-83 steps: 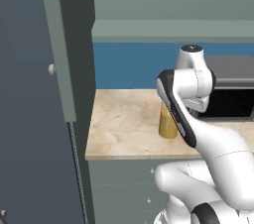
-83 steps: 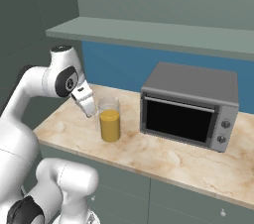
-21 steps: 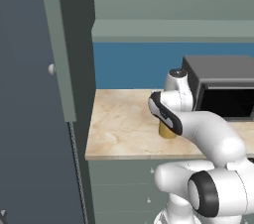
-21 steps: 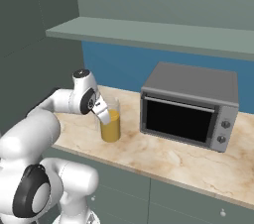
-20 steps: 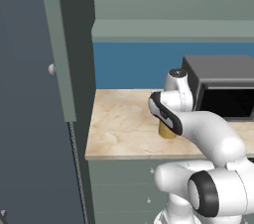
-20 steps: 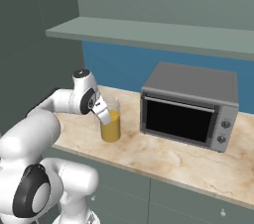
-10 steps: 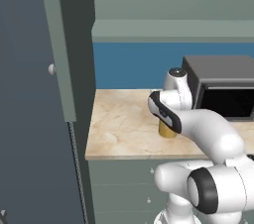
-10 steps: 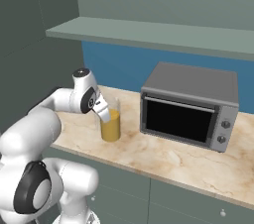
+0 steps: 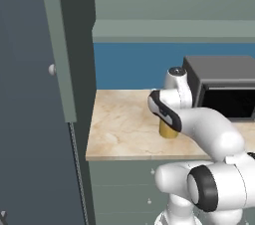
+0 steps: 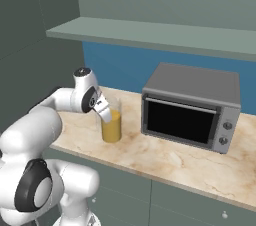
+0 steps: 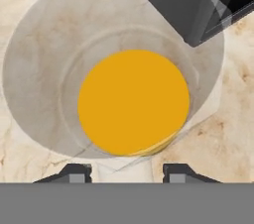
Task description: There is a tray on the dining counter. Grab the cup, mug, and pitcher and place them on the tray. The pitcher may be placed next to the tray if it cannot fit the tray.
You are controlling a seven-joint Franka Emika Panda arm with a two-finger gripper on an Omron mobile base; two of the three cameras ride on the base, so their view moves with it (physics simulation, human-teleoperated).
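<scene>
The tool (image 10: 106, 115), a dark two-finger tool on the white arm, sits at the rim of the tall clear glass pitcher (image 10: 111, 121), whose lower half is orange-yellow. In the hand view its two tips (image 11: 75, 173) stand at the near wall, looking straight down into the orange fill. Whether they press on the glass or stand a little off it, I cannot tell.

The pitcher stands upright on the beige marbled desk (image 10: 175, 157), to the left of the grey toaster oven (image 10: 192, 107) and near the desk's front edge.

The step in hand looks like taking hold of the pitcher. Next, I judge, comes a firm pinch on the wall, then a level lift clear of the oven, since the drink could spill.
</scene>
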